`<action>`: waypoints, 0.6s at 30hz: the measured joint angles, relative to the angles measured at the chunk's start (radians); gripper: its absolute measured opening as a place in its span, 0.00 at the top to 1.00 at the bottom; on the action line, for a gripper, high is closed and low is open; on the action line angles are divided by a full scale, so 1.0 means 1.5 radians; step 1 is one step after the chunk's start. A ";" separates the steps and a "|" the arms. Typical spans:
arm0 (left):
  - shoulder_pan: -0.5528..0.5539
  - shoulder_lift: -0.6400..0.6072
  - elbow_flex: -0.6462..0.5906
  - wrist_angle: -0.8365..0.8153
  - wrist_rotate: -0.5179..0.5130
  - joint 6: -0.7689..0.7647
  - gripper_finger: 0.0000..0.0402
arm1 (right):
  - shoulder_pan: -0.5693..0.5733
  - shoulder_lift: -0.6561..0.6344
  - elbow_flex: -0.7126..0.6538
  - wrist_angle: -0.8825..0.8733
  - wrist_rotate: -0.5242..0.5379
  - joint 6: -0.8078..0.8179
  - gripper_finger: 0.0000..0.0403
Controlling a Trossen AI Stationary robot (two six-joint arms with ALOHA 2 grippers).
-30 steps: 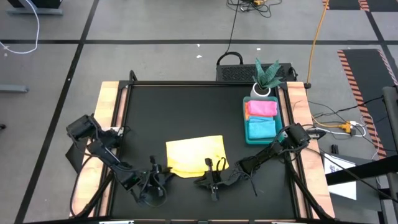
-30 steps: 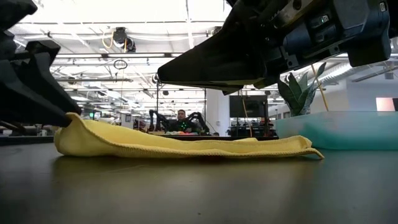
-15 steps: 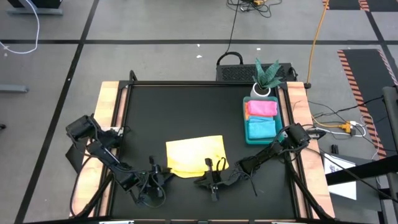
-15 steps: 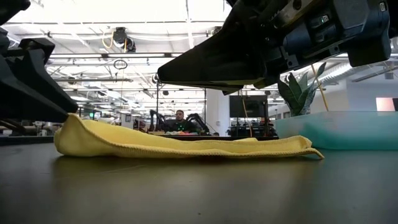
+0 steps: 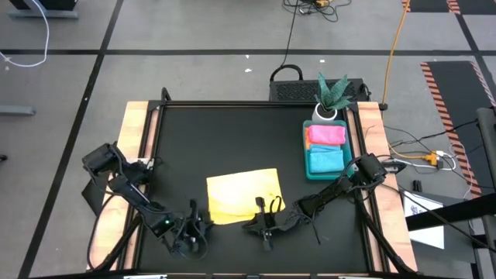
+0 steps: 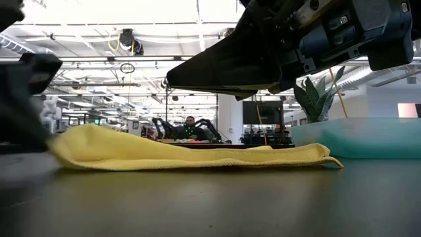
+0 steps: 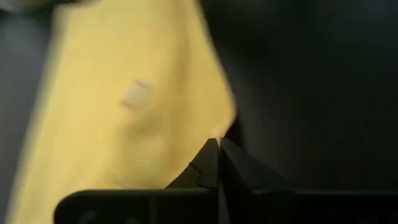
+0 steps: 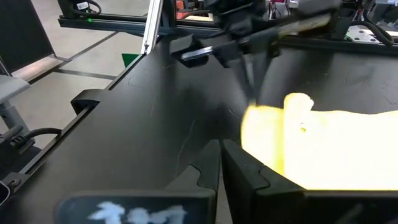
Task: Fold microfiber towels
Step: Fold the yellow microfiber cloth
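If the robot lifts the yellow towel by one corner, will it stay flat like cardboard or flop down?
Probably flop. The yellow towel lies soft and rumpled on the table, with a rounded fold at one edge, so it looks limp. It seems thin and likely light. The left hand is shut at a corner, so the rest would likely dangle below.

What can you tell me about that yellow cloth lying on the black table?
The yellow towel is a soft, fuzzy-looking cloth, lying roughly flat on the black table near its middle, with a raised fold at one end in the low view. A small pale tag shows on it in the left wrist view. The left gripper is shut at its near left corner; the right gripper hovers above its near right edge.
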 joint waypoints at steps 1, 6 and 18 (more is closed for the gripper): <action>0.000 0.000 0.000 0.000 0.036 0.005 0.98 | 0.000 0.000 0.000 0.000 0.000 0.000 0.97; 0.014 -0.002 0.001 -0.007 0.155 0.031 0.97 | 0.000 0.000 0.000 0.000 0.000 0.000 0.97; 0.067 -0.004 0.002 -0.006 0.254 0.089 0.92 | 0.000 0.000 0.000 0.000 0.000 0.030 0.97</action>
